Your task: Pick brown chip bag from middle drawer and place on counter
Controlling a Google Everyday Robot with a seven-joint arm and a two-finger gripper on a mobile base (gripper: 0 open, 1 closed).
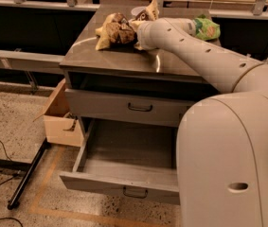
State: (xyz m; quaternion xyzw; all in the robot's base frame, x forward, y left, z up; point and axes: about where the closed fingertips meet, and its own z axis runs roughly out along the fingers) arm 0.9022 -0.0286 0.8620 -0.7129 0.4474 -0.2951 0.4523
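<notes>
Resting on the counter (119, 60) just beside our gripper (137, 35), the brown bag (115, 31) looks light, crinkly, slippery (pinch a crimped edge); whether we hold it, we cannot tell.

The chip bag (115, 32) is dark brown with tan edges, the counter (110, 60) glossy grey-brown; the cream gripper (136, 33) is near its middle.

On the counter (110, 58): brown chip bag (113, 32) (gripper (135, 37) just beside it) and green chip bag (206, 27)
</notes>
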